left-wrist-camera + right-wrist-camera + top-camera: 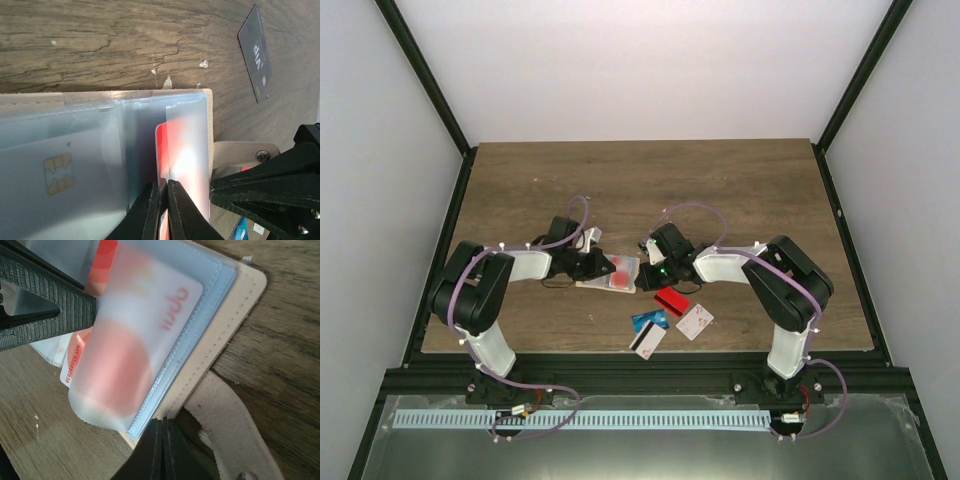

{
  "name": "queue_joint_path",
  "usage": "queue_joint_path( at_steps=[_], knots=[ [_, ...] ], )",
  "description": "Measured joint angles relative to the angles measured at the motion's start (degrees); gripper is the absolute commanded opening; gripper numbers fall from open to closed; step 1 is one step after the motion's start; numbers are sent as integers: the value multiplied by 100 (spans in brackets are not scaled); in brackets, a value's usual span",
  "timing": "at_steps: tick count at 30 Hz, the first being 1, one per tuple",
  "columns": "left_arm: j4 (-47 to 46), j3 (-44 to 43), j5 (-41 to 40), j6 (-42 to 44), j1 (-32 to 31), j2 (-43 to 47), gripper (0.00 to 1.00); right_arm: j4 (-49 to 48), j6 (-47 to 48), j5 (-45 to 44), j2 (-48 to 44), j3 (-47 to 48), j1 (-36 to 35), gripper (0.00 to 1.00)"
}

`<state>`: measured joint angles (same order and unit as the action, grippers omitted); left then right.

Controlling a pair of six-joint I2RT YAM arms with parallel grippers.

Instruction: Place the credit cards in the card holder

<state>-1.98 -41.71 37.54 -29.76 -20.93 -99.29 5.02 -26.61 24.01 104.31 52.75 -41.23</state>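
Observation:
The beige card holder [605, 283] lies open mid-table, its clear sleeves up. In the left wrist view my left gripper [164, 200] is shut on the edge of a red-and-white card [182, 145] sitting in a sleeve of the holder [209, 100]. In the right wrist view my right gripper [162, 429] is shut on the holder's beige edge [235, 310], beside its tab [225, 420]. A white card with a big red dot [130, 335] lies under the frosted sleeve. Red [672, 301], blue [650, 320], black-striped [647, 341] and white [695, 321] cards lie loose nearby.
A dark grey card [256, 52] lies on the wood just beyond the holder. The left gripper's fingers [50, 302] cross the upper left of the right wrist view. The two grippers meet close together over the holder [620, 268]. The table's near edge [640, 352] is just in front of the loose cards.

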Motion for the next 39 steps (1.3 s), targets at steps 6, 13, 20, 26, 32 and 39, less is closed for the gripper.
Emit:
queue_joint_path(
  at_steps=[6, 13, 20, 26, 32, 39],
  knots=[
    [195, -127, -33, 162, -11, 0, 7, 0, 0, 0, 0, 0, 0, 1],
    [251, -164, -37, 225, -13, -4, 7, 0, 2, 2, 0, 0, 0, 1],
    [367, -291, -66, 313, -13, -66, 7, 0, 2, 2, 2, 2, 0, 1],
    [393, -343, -61, 348, -13, -118, 9, 0, 4, 2, 4, 4, 0, 1],
    [466, -433, -85, 431, -57, -208, 38, 37, 7, 0, 20, 44, -9, 1],
    [1043, -553, -743, 529, -173, 214, 58, 177, 22, -44, 20, 111, -22, 1]
  ],
)
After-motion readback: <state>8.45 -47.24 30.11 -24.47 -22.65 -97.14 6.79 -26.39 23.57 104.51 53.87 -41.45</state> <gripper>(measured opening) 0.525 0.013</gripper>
